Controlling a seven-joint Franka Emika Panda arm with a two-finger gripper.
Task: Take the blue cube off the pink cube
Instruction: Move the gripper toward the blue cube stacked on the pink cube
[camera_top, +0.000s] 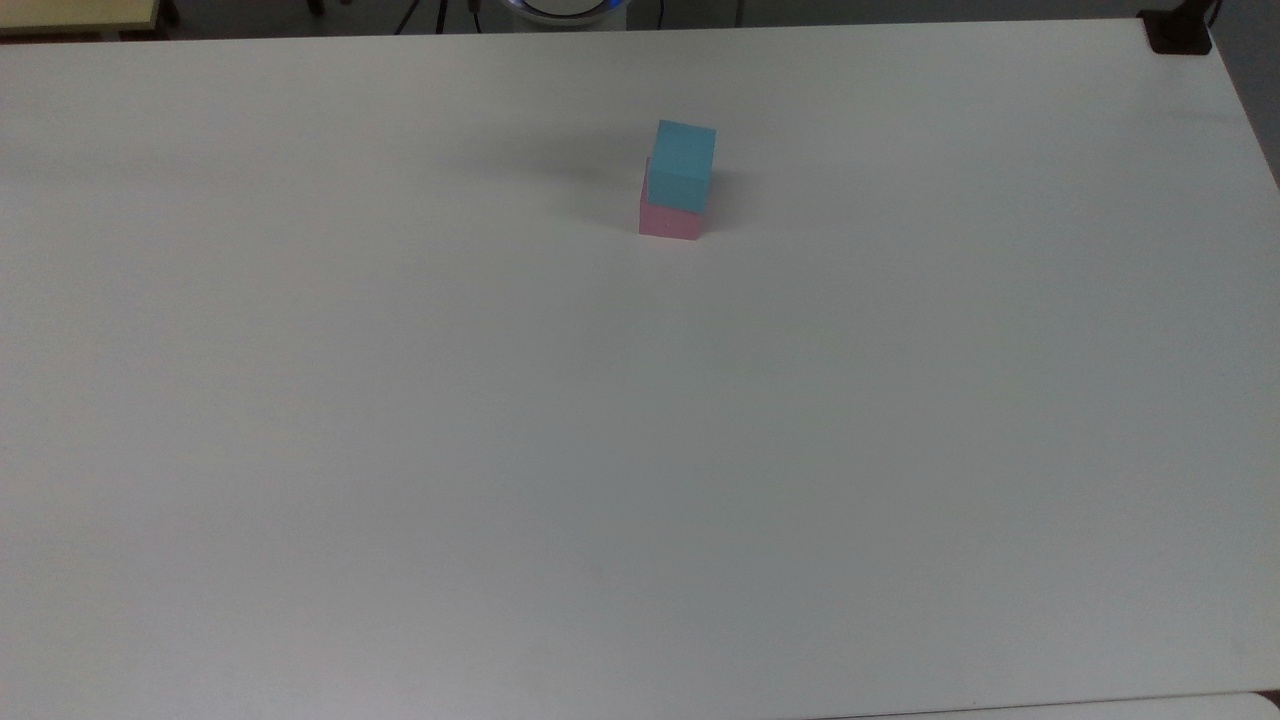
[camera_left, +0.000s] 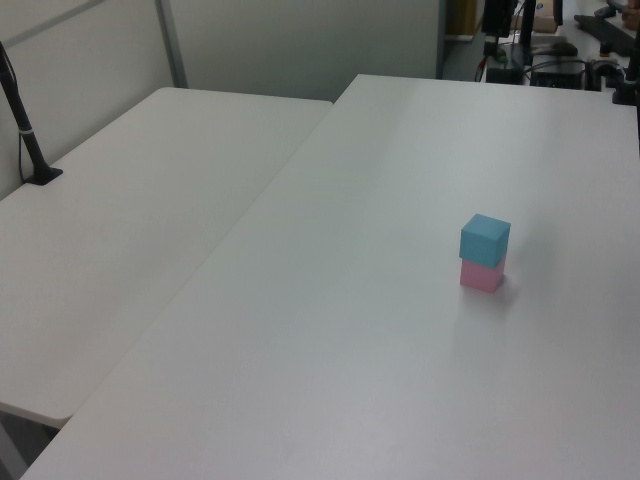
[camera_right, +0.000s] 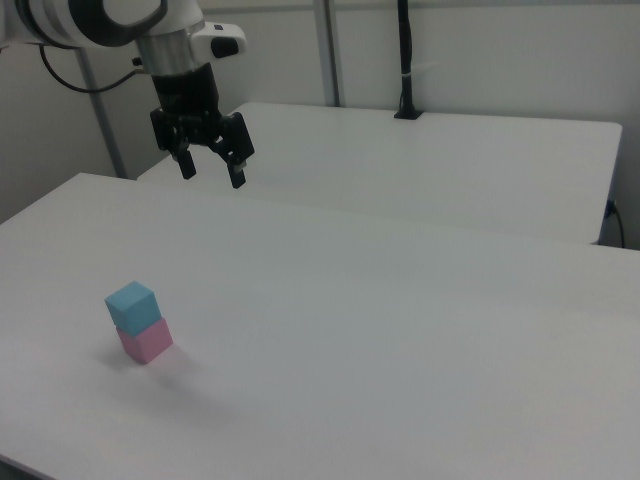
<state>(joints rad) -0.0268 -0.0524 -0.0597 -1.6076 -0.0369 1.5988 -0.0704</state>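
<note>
High in the right view, the claw (camera_right: 212, 168) hangs spread, well apart from the blue cube (camera_right: 132, 305) atop the pink cube (camera_right: 146, 342).

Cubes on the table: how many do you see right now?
2, in one stack: the blue cube sits on the pink cube, on the white table, below the open hand. No others visible.

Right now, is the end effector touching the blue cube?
Apart. The right view shows the end effector open, high above the table, well clear of the blue cube stacked on the pink cube.
</note>
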